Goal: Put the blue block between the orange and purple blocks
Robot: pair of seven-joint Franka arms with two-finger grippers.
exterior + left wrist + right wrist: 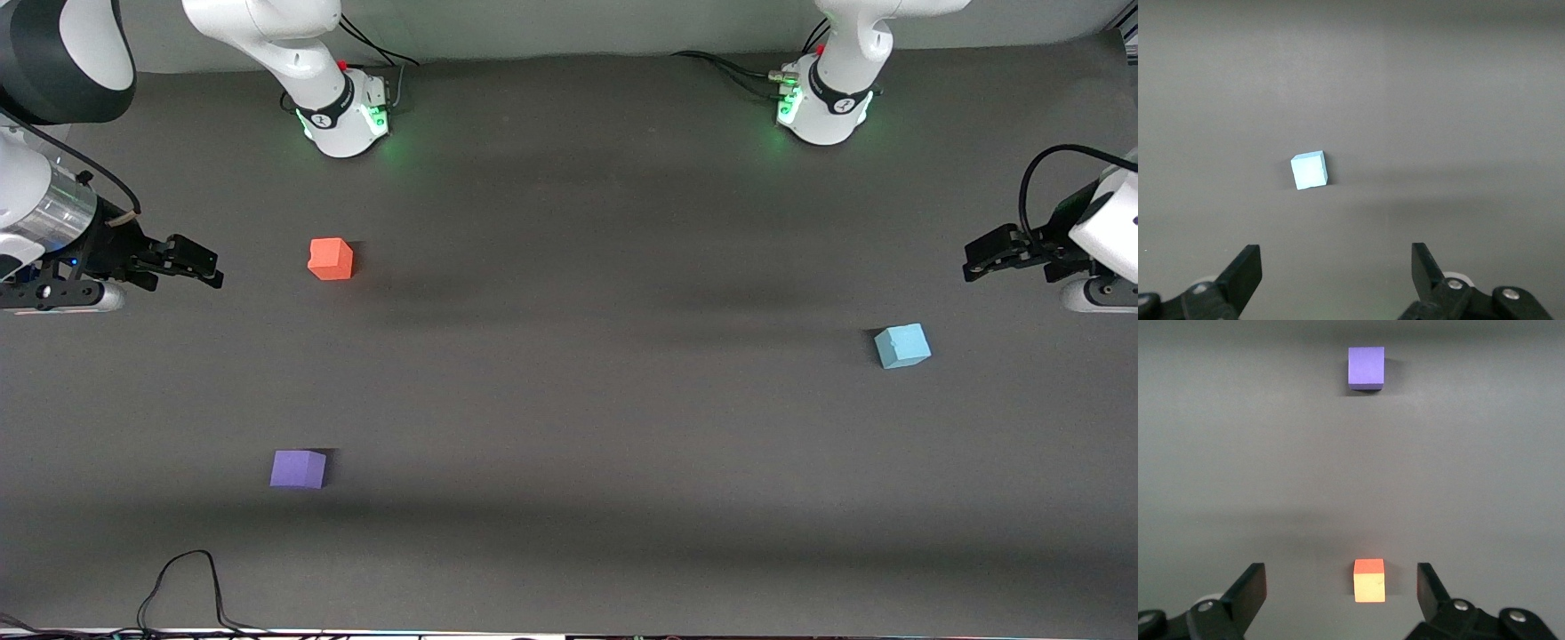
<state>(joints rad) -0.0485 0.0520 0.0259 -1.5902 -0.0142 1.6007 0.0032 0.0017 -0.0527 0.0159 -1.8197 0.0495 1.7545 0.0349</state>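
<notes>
A dark grey matte table (569, 400) fills nearly the whole front view. A thin black cable (182, 587) loops up onto it from the edge nearest the front camera, close to the corner at the right arm's end. More black cables (729, 71) lie along the edge where the bases stand. A pale grey wall (578, 27) rises above that same edge.

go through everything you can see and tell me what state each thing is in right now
blue block: on the table at the left arm's end, ungrasped.
orange block: on the table, untouched.
purple block: on the table, nearer the front camera than the orange one.
left gripper: open, empty.
right gripper: open, empty.
</notes>
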